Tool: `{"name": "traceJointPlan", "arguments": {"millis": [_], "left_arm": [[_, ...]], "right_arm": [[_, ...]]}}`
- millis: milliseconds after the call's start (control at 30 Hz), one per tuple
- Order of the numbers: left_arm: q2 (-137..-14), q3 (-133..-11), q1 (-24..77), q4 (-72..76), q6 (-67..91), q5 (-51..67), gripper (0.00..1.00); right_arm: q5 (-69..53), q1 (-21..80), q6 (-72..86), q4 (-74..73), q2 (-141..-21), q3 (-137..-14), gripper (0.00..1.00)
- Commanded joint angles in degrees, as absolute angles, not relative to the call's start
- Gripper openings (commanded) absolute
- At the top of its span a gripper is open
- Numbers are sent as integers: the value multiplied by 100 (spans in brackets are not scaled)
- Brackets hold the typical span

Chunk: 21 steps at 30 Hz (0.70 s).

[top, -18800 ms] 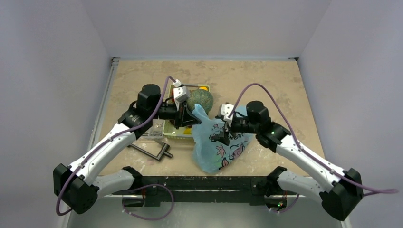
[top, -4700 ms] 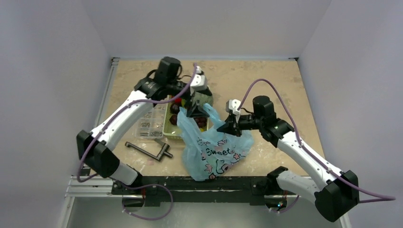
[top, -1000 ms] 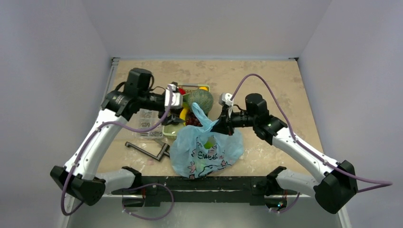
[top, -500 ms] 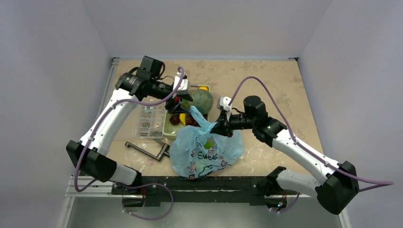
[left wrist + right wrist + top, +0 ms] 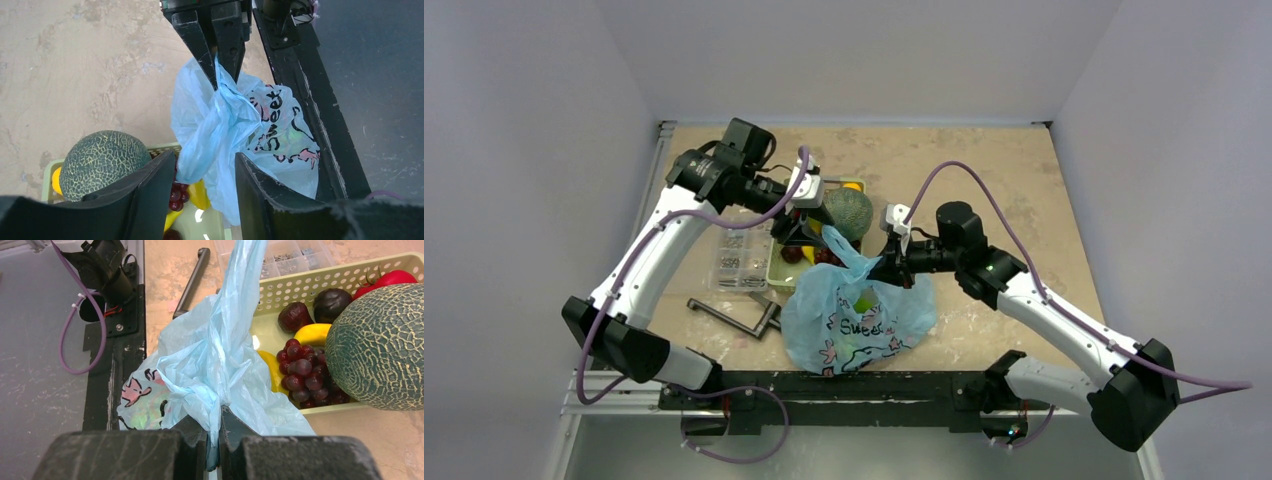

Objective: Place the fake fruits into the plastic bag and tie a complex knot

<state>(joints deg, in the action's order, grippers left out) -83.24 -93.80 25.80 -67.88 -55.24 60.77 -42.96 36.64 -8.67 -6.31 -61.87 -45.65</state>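
The plastic bag [image 5: 854, 318] sits by the table's near edge, unmoved from a second ago. Behind it the basket [image 5: 320, 282] holds the melon [image 5: 848, 212], grapes [image 5: 305, 375] and banana [image 5: 272, 371]. My right gripper [image 5: 214, 425] pinches one handle tight. My left gripper [image 5: 200, 172], jaws wide, has swung in astride the other handle.

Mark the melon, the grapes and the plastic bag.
melon [image 5: 380, 347], right wrist view, middle of its netted rind.
grapes [image 5: 305, 374], right wrist view, centre of the dark bunch.
plastic bag [image 5: 864, 325], top external view, printed front panel.
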Motion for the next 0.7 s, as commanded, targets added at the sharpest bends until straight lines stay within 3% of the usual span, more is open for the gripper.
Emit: {"name": "traceJointPlan", "arguments": {"millis": [0, 100, 233, 400, 667], "left_arm": [[-8123, -9247, 2592, -6258, -5291, 5999, 54], [-8188, -9191, 2588, -6153, -5229, 5797, 55], [-8363, -9294, 2593, -6430, -5417, 5783, 45], [-8279, -9520, 2592, -6537, -5298, 6089, 0], [-7527, -8977, 3390, -4833, -2721, 5961, 0]], "right_arm": [[-4280, 3679, -982, -597, -6157, -4734, 0], [-4288, 3683, -1009, -617, -6145, -4742, 0], [-4287, 3682, -1016, -640, -6122, -4731, 0], [-4213, 3678, -1006, -570, -6136, -4647, 0], [-3797, 3676, -692, -207, -6399, -4532, 0]]}}
